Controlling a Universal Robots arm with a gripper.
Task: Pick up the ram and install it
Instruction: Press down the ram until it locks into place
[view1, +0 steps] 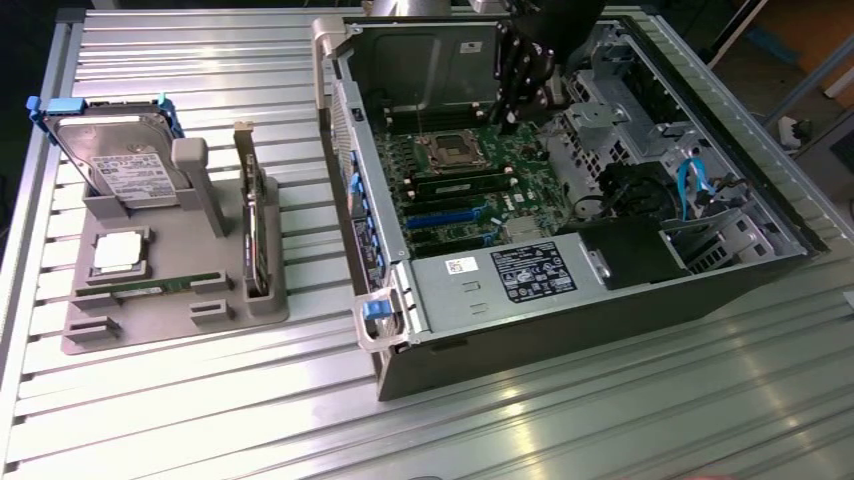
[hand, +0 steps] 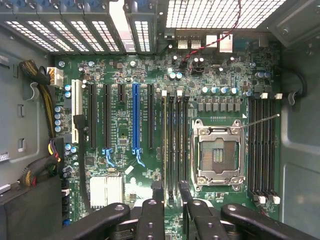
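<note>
A ram stick (view1: 163, 284), long, thin and green, lies flat in the grey holder (view1: 94, 335) on the exterior view's left, far from the gripper. My gripper (view1: 518, 112) hangs inside the open computer case (view1: 561, 330), above the motherboard (view1: 461, 200). In the wrist view the gripper (hand: 171, 192) is open, its black fingertips (hand: 156, 191) apart over the memory slots, with nothing between them. A second thin green-edged ram stick (hand: 164, 145) stands seated in the slot just inside one fingertip, beside the open CPU socket (hand: 219, 155).
The holder also carries a hard drive (view1: 123, 165), a square silver CPU (view1: 120, 250) and an upright expansion card (view1: 254, 235). Around the board are the case walls, cable bundles (hand: 42, 150), a silver power supply (view1: 634, 250) and blue cables (view1: 691, 185). The ribbed metal table (view1: 601, 420) surrounds it all.
</note>
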